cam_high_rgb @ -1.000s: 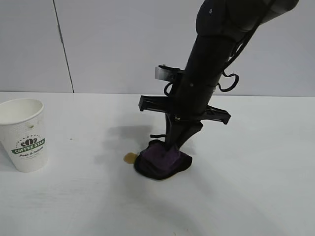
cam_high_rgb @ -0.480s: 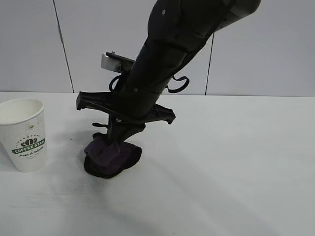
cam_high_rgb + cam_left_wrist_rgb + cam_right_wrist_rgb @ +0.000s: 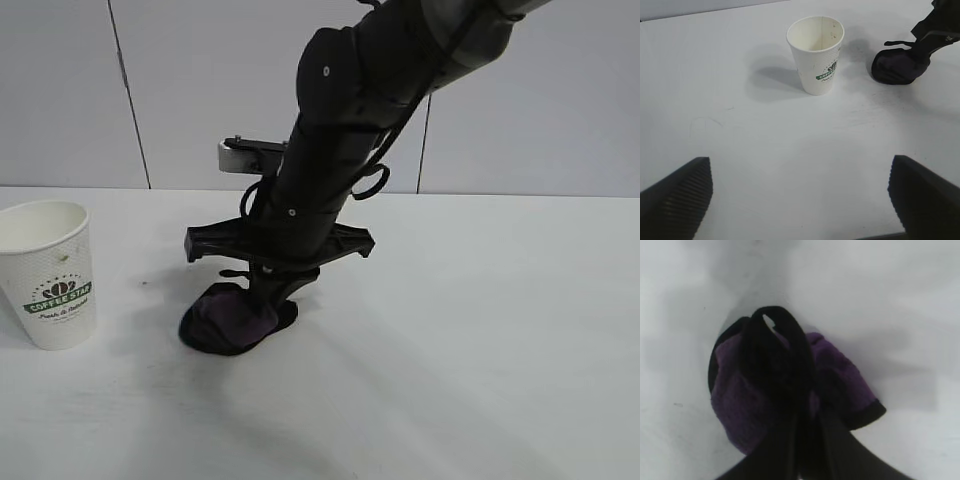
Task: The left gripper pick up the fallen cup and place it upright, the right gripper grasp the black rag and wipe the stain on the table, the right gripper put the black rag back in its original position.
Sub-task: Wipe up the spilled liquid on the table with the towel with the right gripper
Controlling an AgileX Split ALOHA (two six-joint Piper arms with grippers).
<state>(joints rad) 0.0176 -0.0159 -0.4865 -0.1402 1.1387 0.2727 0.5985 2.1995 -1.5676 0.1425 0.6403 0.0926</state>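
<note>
Wiping step | right pincer (image 3: 262, 312) clenched on black rag (image 3: 232, 320), frame centre | left pincer (image 3: 800, 200) released | next, we judge: return rag.

We see the cup (image 3: 49, 274) upright at the tabletop's (image 3: 480, 340) left, the rag (image 3: 236, 320) near its right, under the right claw (image 3: 262, 308).

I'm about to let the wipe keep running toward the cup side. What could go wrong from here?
1. The black rag, pinched shut in the right gripper, sits close to the upright cup; a longer stroke that way could knock it over.
2. The grip holds only a fold of the bunched rag, so dragging may pull it free.
3. The rag hides the stain, so cleaning cannot be confirmed yet.
</note>
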